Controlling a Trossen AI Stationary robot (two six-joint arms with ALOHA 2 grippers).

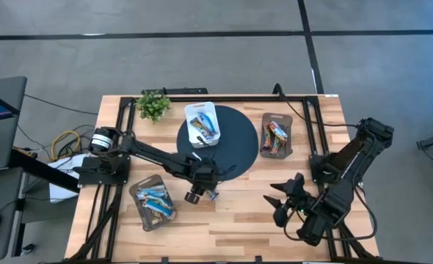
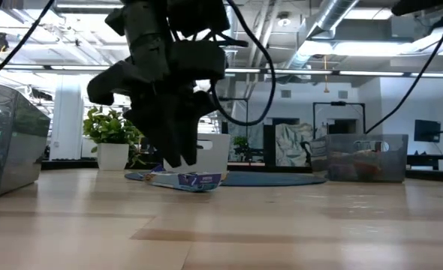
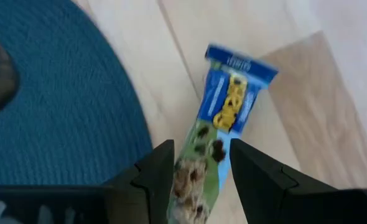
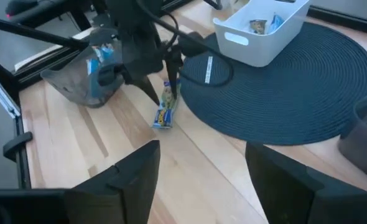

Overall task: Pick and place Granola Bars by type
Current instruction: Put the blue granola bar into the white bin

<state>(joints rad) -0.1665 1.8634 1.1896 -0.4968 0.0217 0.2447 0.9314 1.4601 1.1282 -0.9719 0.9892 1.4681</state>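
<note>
Three containers from above on the wooden table (image 1: 231, 220): one white bin (image 1: 202, 123) on the round dark mat (image 1: 231, 143), one grey tray (image 1: 277, 135) just right of the mat, one grey tray (image 1: 153, 203) front-left, each holding bars, too small to count. One potted plant (image 1: 153, 105) at the back. Left gripper (image 1: 199, 192) low beside the mat's front edge; right gripper (image 1: 284, 202) front-right, well apart.

Low view: one blue granola bar (image 2: 194, 180) flat on the wood beneath the left gripper.

Left wrist: two fingers (image 3: 151, 180) straddling the middle of that bar, gaps visible, not clamped.

Right wrist: two fingers (image 4: 134, 177) spread wide, holding nothing.
</note>
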